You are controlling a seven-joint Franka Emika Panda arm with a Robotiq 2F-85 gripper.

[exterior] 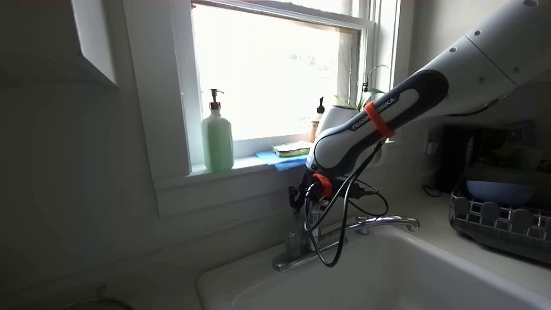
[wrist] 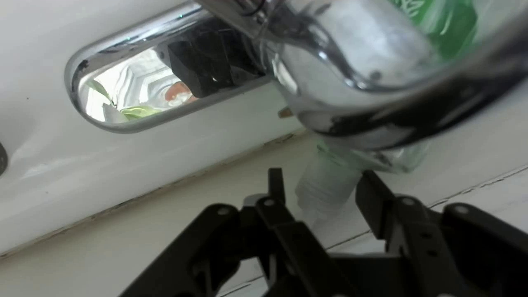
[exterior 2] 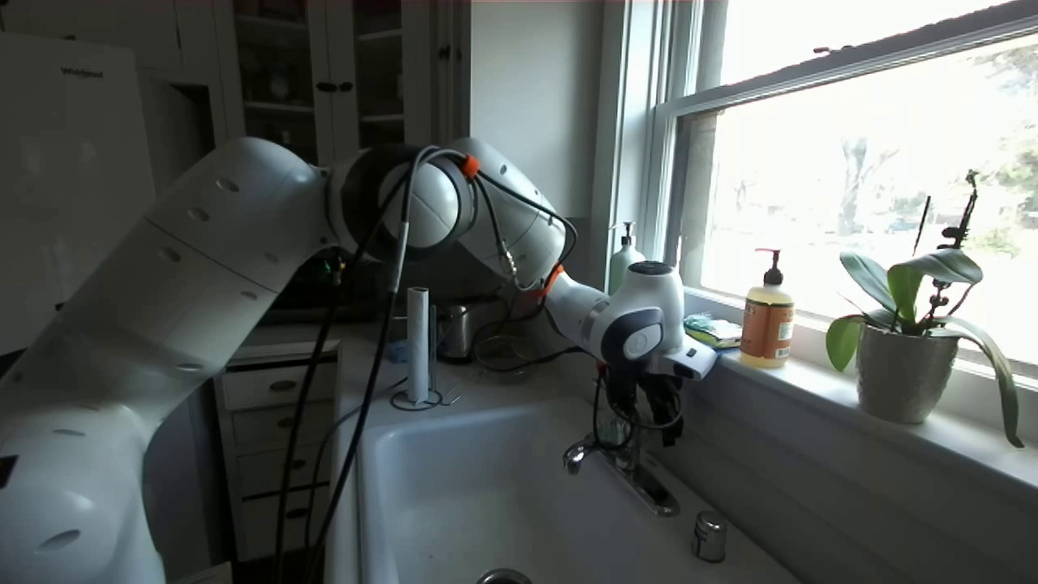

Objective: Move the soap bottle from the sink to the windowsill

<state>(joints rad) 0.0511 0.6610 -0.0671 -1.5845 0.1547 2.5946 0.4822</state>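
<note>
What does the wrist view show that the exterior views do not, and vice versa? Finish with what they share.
Wrist view only: the white-patterned green label on the small, pale translucent soap bottle.
Exterior views only: the tall light-green pump bottle on the long white windowsill.
Shared: the shiny chrome faucet, the wide white sink and the black two-fingered tool.

The Franka Emika Panda arm (exterior 2: 235, 223) is wearing white shells (exterior: 467, 77) with round recesses (exterior 2: 198, 215); dark grey trim (exterior: 434, 86) is carrying white FRANK–EMIKA lettering (exterior: 360, 122), split by an orange band (exterior: 379, 120). Black cables (exterior 2: 375, 375) are looping outside; the Robotiq gripper (wrist: 322, 183) is showing black, jointed fingers (wrist: 374, 200).
</note>
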